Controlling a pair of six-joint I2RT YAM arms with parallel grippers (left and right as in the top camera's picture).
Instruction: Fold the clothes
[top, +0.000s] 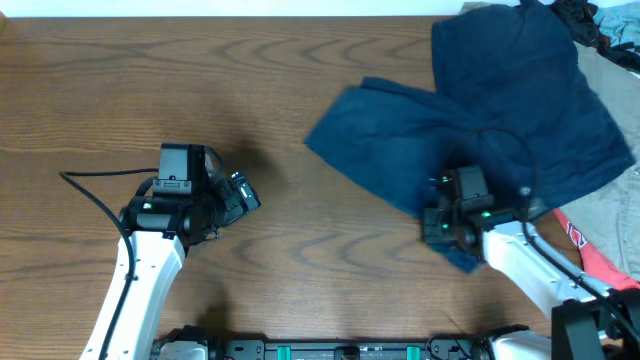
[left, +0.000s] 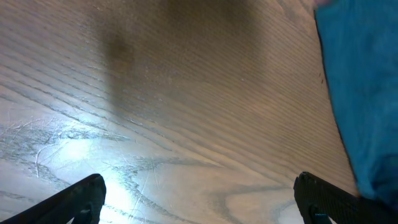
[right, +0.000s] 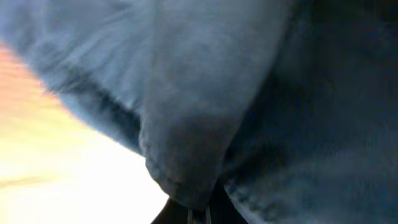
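The dark navy shorts (top: 470, 110) lie spread on the right half of the wooden table, one leg toward the middle and one toward the back edge. My right gripper (top: 452, 232) sits at the shorts' near edge, shut on a fold of the fabric. The right wrist view is filled by the navy cloth (right: 205, 106), with a hem bunched at the fingers. My left gripper (top: 245, 192) is open and empty over bare wood, well left of the shorts. The left wrist view shows both fingertips wide apart (left: 199, 199) and the shorts' edge (left: 367, 87) at the right.
A khaki-beige garment (top: 615, 215) and a red-orange cloth (top: 600, 262) lie at the table's right edge, partly under the shorts. A dark cloth (top: 580, 20) lies at the back right corner. Bare wood table (top: 150, 80) spans the left half.
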